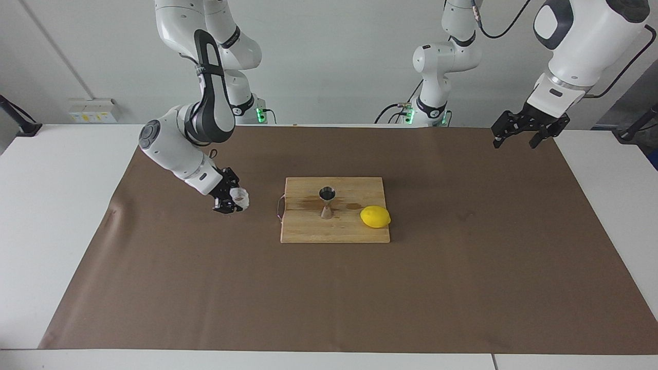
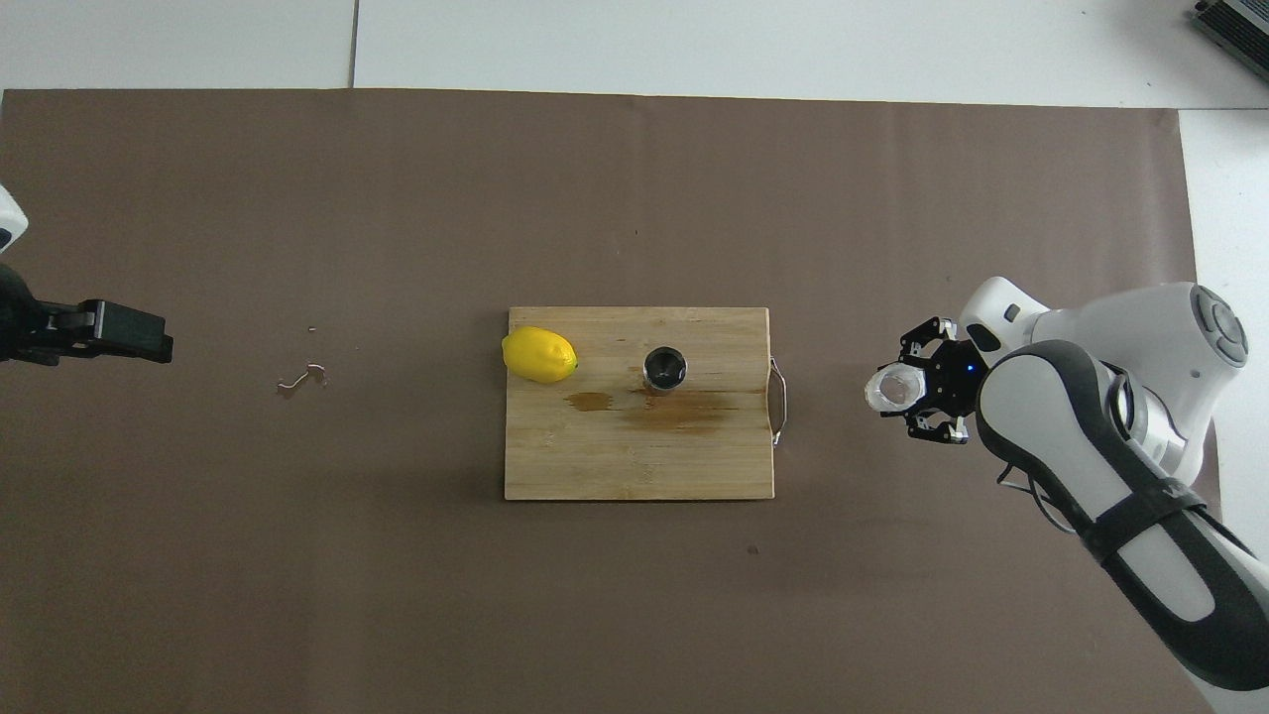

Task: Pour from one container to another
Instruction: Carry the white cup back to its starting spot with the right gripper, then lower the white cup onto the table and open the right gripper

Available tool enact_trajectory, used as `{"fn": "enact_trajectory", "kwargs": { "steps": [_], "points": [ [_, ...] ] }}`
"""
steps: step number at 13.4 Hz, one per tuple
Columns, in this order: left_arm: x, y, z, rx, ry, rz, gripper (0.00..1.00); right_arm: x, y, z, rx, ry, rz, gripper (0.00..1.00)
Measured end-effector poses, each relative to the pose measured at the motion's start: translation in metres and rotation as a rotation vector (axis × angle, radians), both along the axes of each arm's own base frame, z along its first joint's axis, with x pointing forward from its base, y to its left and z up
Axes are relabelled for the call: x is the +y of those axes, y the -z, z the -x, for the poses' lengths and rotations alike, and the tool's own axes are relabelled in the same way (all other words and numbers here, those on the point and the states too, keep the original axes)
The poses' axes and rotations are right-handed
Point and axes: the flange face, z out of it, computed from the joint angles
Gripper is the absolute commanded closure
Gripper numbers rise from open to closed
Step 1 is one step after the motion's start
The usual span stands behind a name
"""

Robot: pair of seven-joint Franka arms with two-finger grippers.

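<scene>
Holding the whitish cup [image 1: 240,197] in my right gripper [image 1: 230,200], fingers closed on its wall, I have it low over the brown mat left of centre in the facing view, well apart from the steel jigger [image 1: 327,202] standing mid-frame on the cutting board [image 1: 334,231] beside the lemon [image 1: 375,216]. Judging by the wet stain around the jigger, the pour looks done, so next I must set the cup upright on the worktop and release. The overhead view shows the cup's open mouth [image 2: 900,389], while the facing view shows my waiting left gripper [image 1: 519,134] with fingers spread, upper right
</scene>
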Motion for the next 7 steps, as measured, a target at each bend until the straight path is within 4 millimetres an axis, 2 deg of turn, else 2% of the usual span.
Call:
{"fn": "enact_trajectory", "kwargs": {
  "steps": [4, 7],
  "points": [
    [0.001, 0.0, 0.0, 0.0, -0.002, 0.0, 0.0, -0.021, 0.03, 0.003, 0.016, -0.003, -0.054, 0.94],
    [0.001, 0.0, 0.0, 0.0, -0.002, 0.0, 0.0, -0.034, 0.039, 0.005, 0.019, -0.004, -0.058, 0.94]
  ]
}}
